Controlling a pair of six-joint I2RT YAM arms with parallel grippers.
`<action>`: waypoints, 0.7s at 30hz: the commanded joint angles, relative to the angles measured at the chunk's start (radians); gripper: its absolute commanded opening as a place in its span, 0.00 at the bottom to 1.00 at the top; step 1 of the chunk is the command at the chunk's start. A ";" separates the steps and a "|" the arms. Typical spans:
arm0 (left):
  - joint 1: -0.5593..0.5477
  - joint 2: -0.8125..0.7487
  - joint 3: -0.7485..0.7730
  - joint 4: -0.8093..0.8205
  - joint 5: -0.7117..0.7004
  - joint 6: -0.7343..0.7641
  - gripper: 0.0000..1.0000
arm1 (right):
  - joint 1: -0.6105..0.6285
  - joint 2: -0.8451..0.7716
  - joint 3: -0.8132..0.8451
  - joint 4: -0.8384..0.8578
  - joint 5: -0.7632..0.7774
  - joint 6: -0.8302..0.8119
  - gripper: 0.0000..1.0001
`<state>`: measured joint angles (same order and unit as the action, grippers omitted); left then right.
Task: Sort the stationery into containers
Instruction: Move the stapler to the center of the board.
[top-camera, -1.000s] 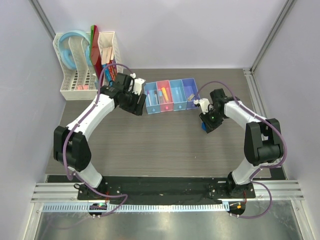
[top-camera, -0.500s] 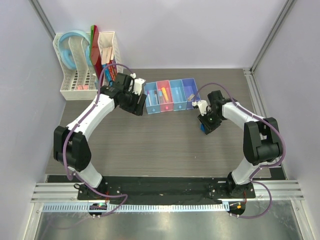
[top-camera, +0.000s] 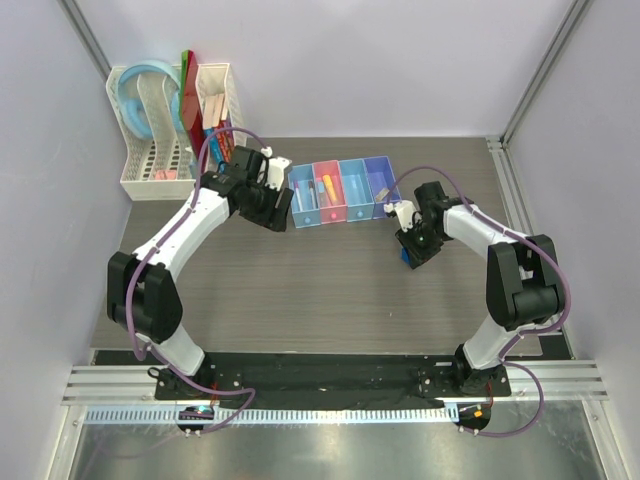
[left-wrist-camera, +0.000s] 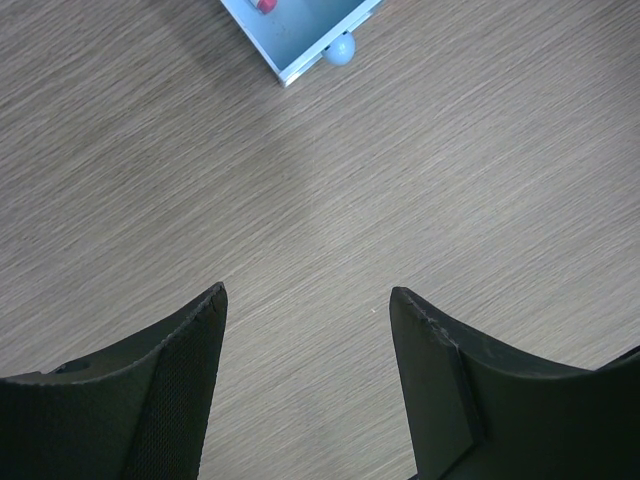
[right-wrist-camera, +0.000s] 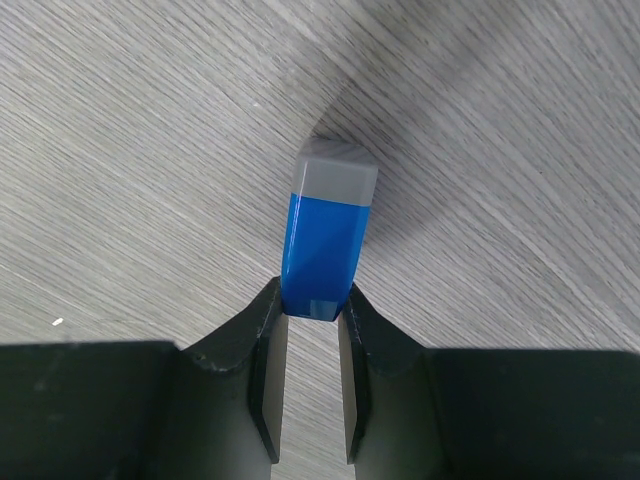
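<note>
A robotics lab cell mocked up as an office desk: a left arm (top-camera: 185, 235) and a right arm (top-camera: 480, 222) are bolted at the near edge of a wood-grain bench (top-camera: 320, 295), boxed in by pale walls (top-camera: 350, 70) and aluminium rails (top-camera: 560, 382). A mesh desk rack (top-camera: 150, 168) of folders (top-camera: 189, 100) and 4 joined bins (top-camera: 339, 190) stand at the far side.

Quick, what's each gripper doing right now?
Left gripper: open, holding nothing.
Right gripper: closed on the blue block with a grey end.
</note>
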<state>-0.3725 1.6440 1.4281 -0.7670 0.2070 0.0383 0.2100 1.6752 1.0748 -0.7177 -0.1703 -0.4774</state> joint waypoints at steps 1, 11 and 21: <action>0.004 -0.023 -0.001 0.026 0.031 0.005 0.67 | 0.011 -0.028 0.007 0.018 0.011 0.014 0.28; 0.006 -0.023 -0.003 0.026 0.034 0.003 0.67 | 0.014 -0.042 0.010 0.017 0.015 0.019 0.31; 0.007 -0.018 -0.003 0.026 0.048 -0.005 0.67 | 0.019 -0.065 0.030 0.009 0.018 0.026 0.31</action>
<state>-0.3706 1.6440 1.4277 -0.7666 0.2295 0.0353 0.2218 1.6634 1.0748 -0.7155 -0.1581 -0.4656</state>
